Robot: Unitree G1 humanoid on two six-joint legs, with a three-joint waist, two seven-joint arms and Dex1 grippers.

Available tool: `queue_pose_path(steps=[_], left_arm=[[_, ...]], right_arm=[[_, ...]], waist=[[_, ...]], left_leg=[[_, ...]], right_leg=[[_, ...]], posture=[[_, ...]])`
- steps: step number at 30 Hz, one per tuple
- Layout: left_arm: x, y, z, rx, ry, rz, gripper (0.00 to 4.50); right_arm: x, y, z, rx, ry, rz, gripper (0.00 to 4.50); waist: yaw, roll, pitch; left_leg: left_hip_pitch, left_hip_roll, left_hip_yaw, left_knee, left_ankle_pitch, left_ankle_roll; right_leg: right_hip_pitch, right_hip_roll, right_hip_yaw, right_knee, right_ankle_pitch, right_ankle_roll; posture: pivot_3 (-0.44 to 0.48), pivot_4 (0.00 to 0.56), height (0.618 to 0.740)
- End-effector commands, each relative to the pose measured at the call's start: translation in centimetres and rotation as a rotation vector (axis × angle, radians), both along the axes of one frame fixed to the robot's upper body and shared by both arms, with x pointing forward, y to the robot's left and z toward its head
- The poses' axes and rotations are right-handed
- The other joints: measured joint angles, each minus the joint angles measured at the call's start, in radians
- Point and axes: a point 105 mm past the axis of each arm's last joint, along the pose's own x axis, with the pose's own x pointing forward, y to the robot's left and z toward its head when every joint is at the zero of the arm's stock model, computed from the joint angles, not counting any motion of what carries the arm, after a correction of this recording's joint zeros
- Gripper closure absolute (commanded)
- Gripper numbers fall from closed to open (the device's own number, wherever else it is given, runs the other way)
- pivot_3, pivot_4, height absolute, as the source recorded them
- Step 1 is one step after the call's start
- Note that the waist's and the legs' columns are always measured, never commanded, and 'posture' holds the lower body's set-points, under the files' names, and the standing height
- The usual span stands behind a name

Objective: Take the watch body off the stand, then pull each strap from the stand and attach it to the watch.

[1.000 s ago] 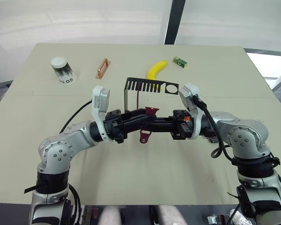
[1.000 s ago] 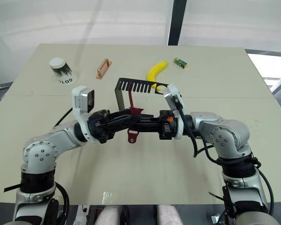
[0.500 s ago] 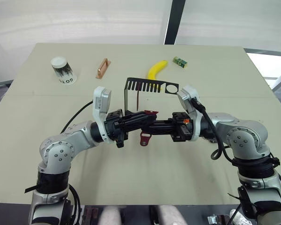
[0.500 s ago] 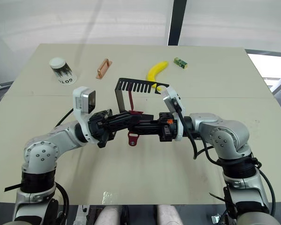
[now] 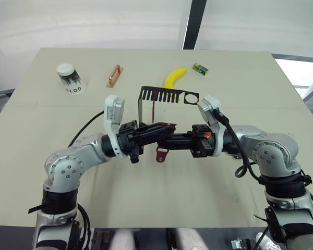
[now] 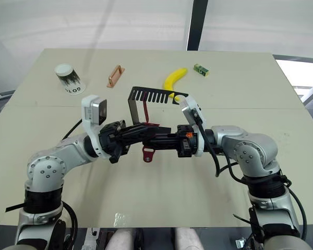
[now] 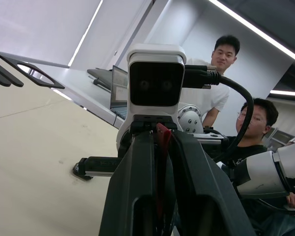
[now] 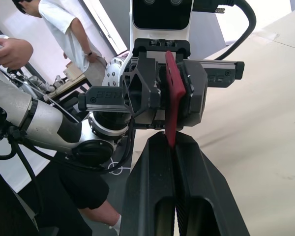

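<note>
Left eye view: the two arms meet above the pale surface [image 5: 161,198], in front of the thin black bent sheet-metal stand [image 5: 164,96] with its comb-slotted shelf. The left pincer [image 5: 164,128] and the right pincer [image 5: 173,140] point at each other, and a narrow dark red flexible strap [image 5: 161,153] hangs between them, its looped end dangling clear of the surface. A second dark red strap [image 5: 154,109] hangs from a slot of the stand. A yellow banana [image 5: 174,77] lies behind the stand.

Right eye view: the same layout; the dangling strap end sits just below the meeting fingertips, and the watch body cannot be picked out among the black fingers.

Left wrist view: the left pincer is narrow, its fingers [image 7: 137,196] squeezing the thin red strap edge-on.

Right wrist view: the right pincer [image 8: 173,147] is nearly closed on the lower end of the same red strap, which runs up into the opposite pincer.

Risk, as I judge it: both pincers hold one limp band, so a small misalignment or pull in opposite directions could twist it, slip it out, or drop it onto the surface; a sideways swing could knock the stand.
</note>
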Motion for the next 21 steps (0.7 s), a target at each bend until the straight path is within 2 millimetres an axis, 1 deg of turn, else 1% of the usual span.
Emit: queue_pose_path(steps=[1, 17, 21], left_arm=[[-0.75, -0.37, 0.97, -0.015, -0.050, -0.026, 3.89], [-0.58, -0.33, 0.18, 0.013, -0.039, -0.023, 3.89], [-0.64, -0.30, 0.34, -0.006, -0.038, -0.027, 3.89]], right_arm=[[-0.38, -0.33, 1.09, 0.031, -0.033, 0.018, 4.50], [-0.20, -0.36, 1.40, 0.034, -0.032, 0.007, 4.50], [-0.30, -0.37, 1.37, 0.032, -0.031, 0.009, 4.50]], waist=[[0.000, 0.000, 0.000], [0.000, 0.000, 0.000], [0.000, 0.000, 0.000]], left_leg=[[0.000, 0.000, 0.000, 0.000, 0.000, 0.000], [0.000, 0.000, 0.000, 0.000, 0.000, 0.000], [0.000, 0.000, 0.000, 0.000, 0.000, 0.000]], right_leg=[[0.000, 0.000, 0.000, 0.000, 0.000, 0.000], [0.000, 0.000, 0.000, 0.000, 0.000, 0.000], [0.000, 0.000, 0.000, 0.000, 0.000, 0.000]], posture=[[0.000, 0.150, 0.740], [0.000, 0.150, 0.740], [0.000, 0.150, 0.740]])
